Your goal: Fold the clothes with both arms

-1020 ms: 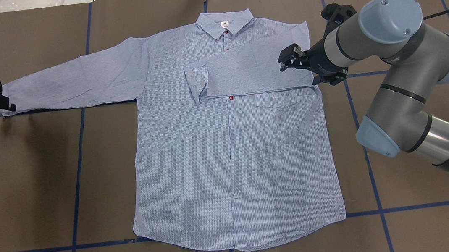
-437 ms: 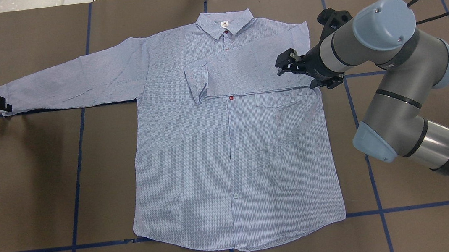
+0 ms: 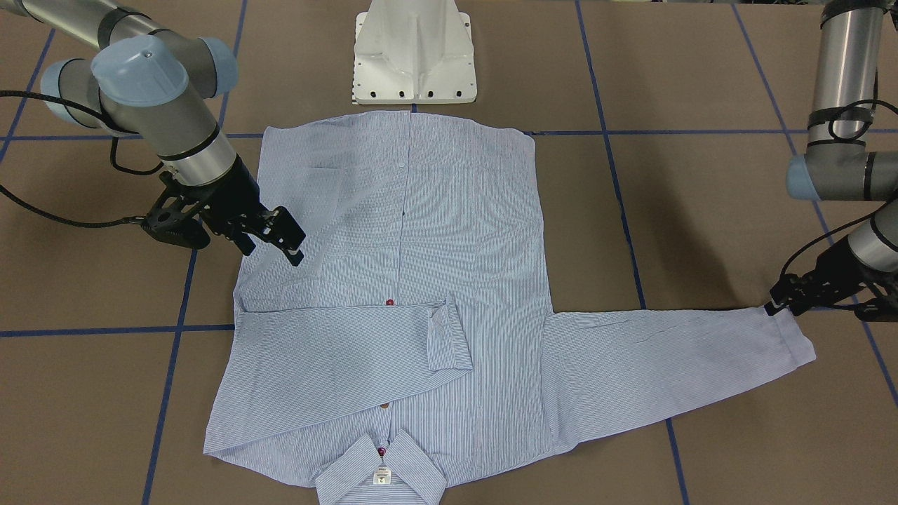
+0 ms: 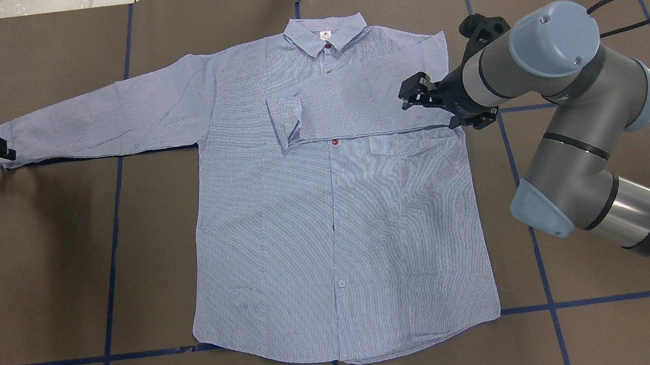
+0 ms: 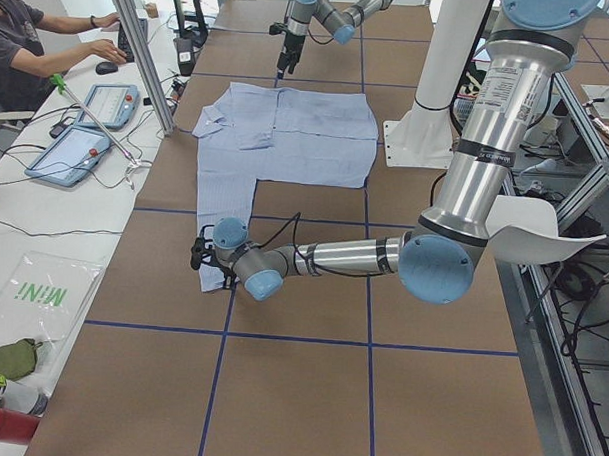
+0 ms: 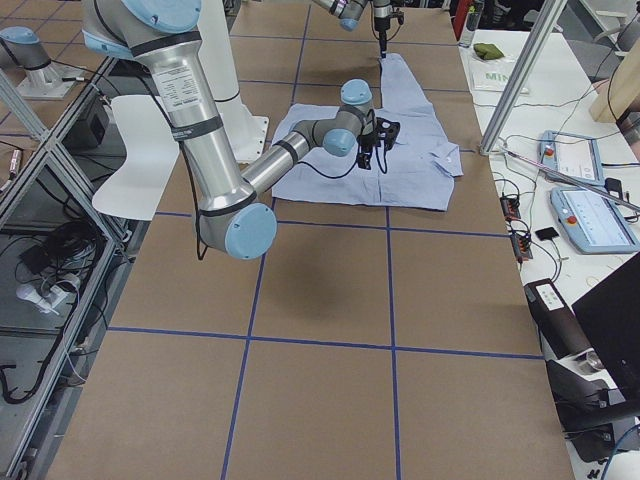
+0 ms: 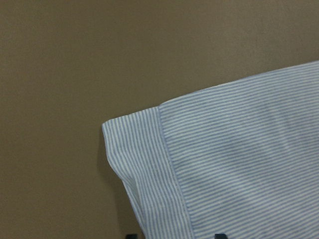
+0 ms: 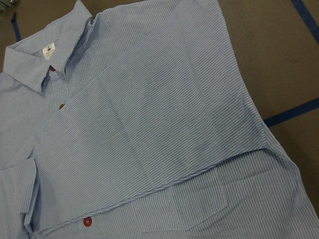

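Note:
The blue-and-white striped shirt (image 4: 335,218) lies flat, front up, collar (image 4: 325,30) at the far side. One sleeve (image 4: 353,106) is folded across the chest, its cuff (image 4: 286,119) near the button line; the right wrist view shows this sleeve (image 8: 149,149) lying loose. The other sleeve (image 4: 104,122) stretches straight out to the left. My left gripper (image 4: 2,151) sits low at that sleeve's cuff (image 7: 144,164), its two tips apart at the wrist view's bottom edge, holding nothing. Open and empty, my right gripper (image 4: 411,93) hovers over the folded sleeve near the shoulder.
The white pedestal base (image 3: 415,52) stands at the shirt's hem side. Blue tape lines (image 4: 108,262) cross the brown table. Beyond the collar end, a side table holds tablets (image 5: 88,130) with a person (image 5: 21,38) seated there.
My left gripper has slid a little outward but is still at the cuff's corner. The right gripper and forearm have shifted slightly toward the shirt's middle. The shirt has not moved.

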`<state>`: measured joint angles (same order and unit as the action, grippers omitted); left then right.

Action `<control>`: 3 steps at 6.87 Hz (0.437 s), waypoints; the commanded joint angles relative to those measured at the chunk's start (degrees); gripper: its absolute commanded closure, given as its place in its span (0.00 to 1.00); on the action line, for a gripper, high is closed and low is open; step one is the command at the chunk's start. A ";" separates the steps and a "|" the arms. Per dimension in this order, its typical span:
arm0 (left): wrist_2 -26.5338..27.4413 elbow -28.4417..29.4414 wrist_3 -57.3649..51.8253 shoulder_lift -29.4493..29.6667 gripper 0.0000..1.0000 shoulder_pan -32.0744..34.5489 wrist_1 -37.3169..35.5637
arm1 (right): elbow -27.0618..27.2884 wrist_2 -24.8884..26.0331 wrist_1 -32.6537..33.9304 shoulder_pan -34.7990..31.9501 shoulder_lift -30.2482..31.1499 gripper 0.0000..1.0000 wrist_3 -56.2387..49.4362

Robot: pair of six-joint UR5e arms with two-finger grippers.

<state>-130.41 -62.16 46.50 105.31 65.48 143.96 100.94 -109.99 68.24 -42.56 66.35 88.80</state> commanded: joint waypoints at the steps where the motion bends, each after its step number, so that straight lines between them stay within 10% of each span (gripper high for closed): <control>1: 1.38 0.02 2.19 0.16 1.00 -0.09 0.00 | -0.04 0.04 -0.04 0.11 0.01 0.00 -0.03; 3: 1.04 -0.50 2.37 0.16 1.00 0.69 0.00 | 0.04 0.04 -0.04 0.29 -0.08 0.00 0.05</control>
<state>-129.21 -62.31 48.68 105.46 65.63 143.97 100.94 -109.95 68.24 -42.40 66.34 88.83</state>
